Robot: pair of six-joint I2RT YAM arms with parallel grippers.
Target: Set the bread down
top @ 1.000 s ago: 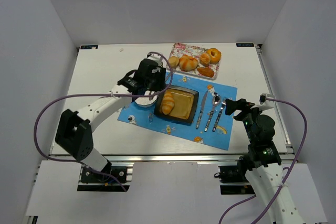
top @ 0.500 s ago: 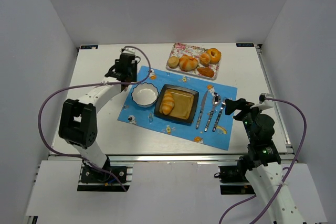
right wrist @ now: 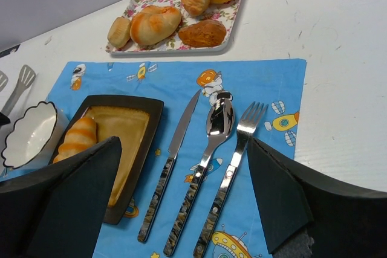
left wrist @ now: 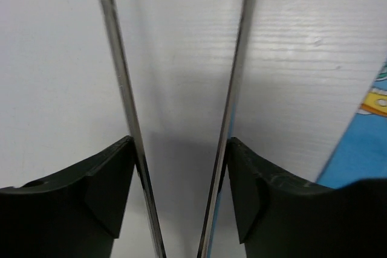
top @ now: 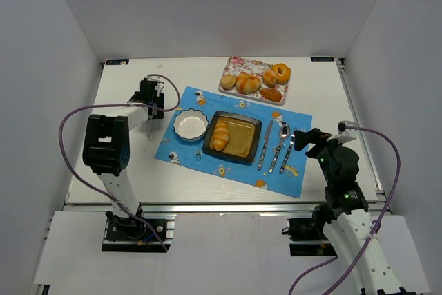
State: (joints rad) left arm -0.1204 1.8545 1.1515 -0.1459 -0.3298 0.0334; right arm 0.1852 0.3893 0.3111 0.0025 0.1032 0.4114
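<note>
The bread (top: 221,135), a golden-brown ridged roll, lies in the left part of the dark square plate (top: 250,147) on the blue placemat. It also shows in the right wrist view (right wrist: 75,139), on the plate (right wrist: 130,104). My left gripper (top: 148,100) is over the bare table left of the mat. In its wrist view (left wrist: 181,149) it is opening to let go of metal tongs (left wrist: 239,58), whose arms are spread with nothing between them. My right gripper (top: 308,140) hovers open and empty at the mat's right edge, above the cutlery (right wrist: 181,155).
A white scalloped bowl (top: 190,124) stands left of the plate. A knife (top: 265,144), spoon (top: 280,144) and fork (top: 288,153) lie right of it. A floral tray (top: 238,65) with several buns stands at the back. The tong tips (right wrist: 19,86) show near the bowl (right wrist: 27,134).
My left arm has drawn back from above the bowl to just left of the mat with the tongs. The bread stays on the plate. The right arm has barely moved.
</note>
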